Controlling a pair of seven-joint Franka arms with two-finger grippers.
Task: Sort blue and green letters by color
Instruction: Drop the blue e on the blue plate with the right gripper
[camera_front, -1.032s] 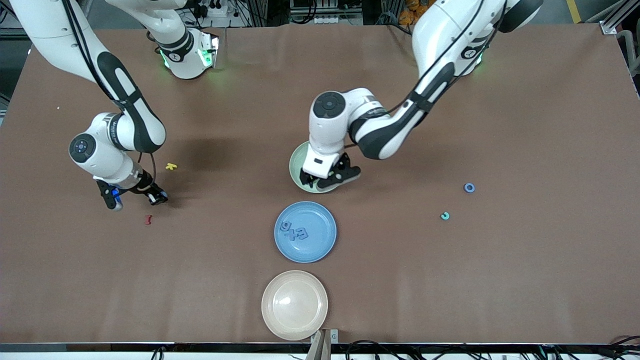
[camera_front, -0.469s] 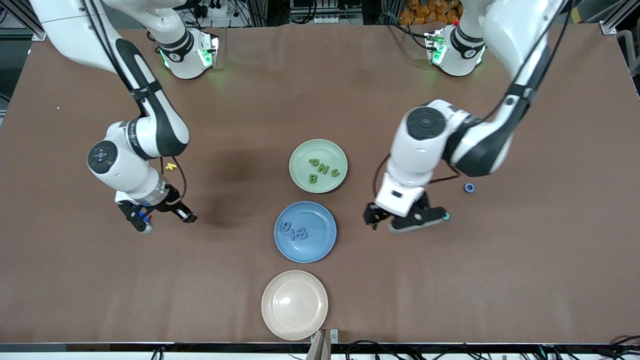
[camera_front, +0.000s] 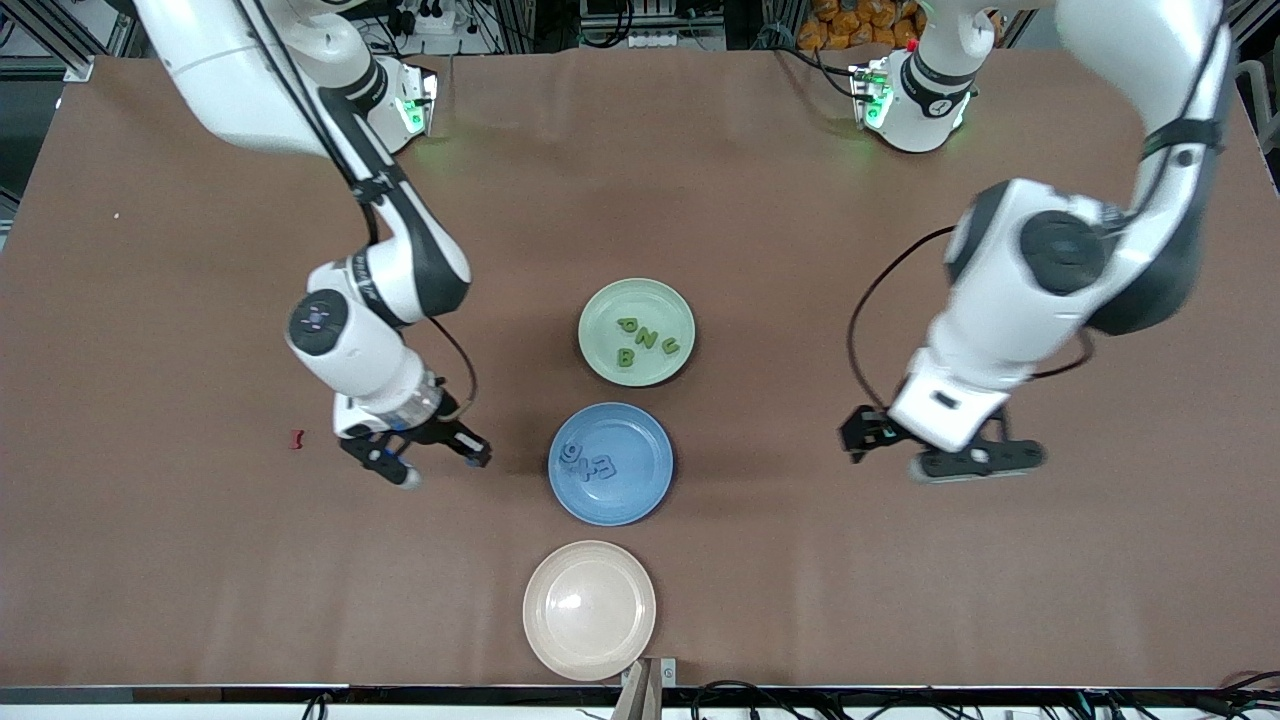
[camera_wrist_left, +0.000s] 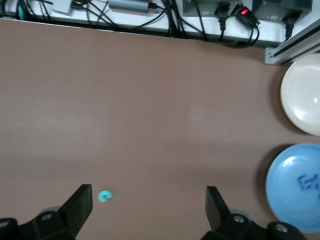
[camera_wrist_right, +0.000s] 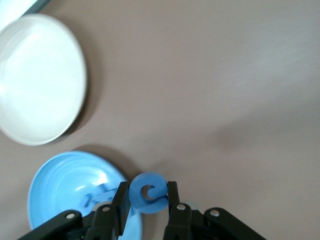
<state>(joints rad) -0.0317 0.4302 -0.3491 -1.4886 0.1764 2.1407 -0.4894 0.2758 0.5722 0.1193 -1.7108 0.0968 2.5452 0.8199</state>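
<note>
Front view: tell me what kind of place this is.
Probably a robotics lab bench: two arms bolted to a brown table, cables and power strips along its edge, and a green plate and blue plate holding sorted foam letters.

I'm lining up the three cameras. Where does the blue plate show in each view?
Front view: the round blue plate lies mid-table, between the green plate and the cream plate.
Left wrist view: at the picture's edge, cut off.
Right wrist view: partly hidden by the right end effector, which holds a blue foam letter; plate at.
Shared landmark: the cream plate, beside it in all three.
</note>
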